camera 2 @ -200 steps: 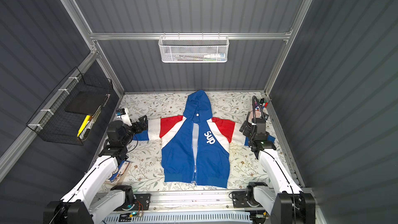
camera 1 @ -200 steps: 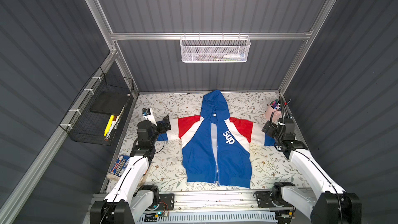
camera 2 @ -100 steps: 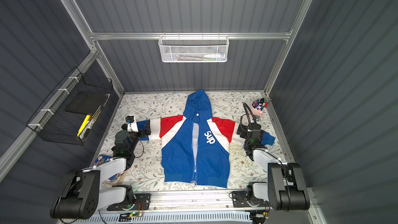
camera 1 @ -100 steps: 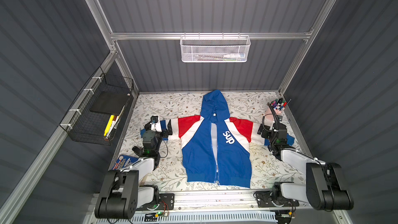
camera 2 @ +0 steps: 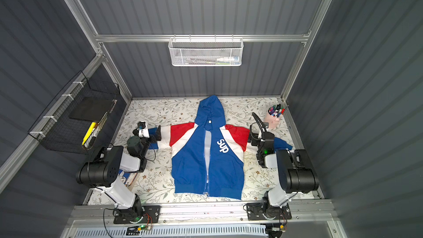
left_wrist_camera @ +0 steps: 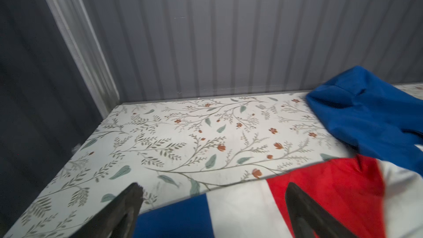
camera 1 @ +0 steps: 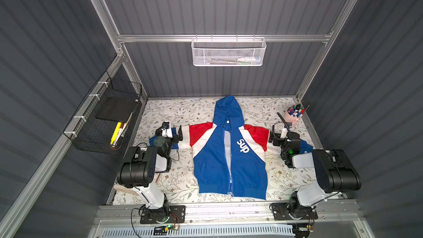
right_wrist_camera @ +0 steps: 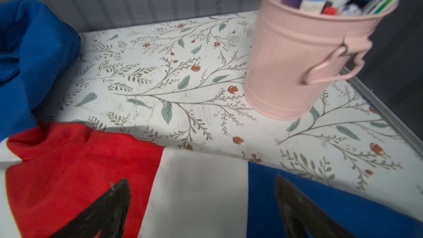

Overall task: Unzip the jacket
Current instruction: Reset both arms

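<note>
Left end effector [left_wrist_camera: 213, 187] and right end effector [right_wrist_camera: 201, 179] gape wide.

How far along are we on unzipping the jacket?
Looks mostly done: the jacket lies flat with its front parted from collar almost to hem, white inside showing. Nothing is in hand: the left tool and right tool sit open over the sleeves, holding nothing. Left: perhaps the last bit at the hem; I cannot tell whether the zip is fully separated there.
</note>
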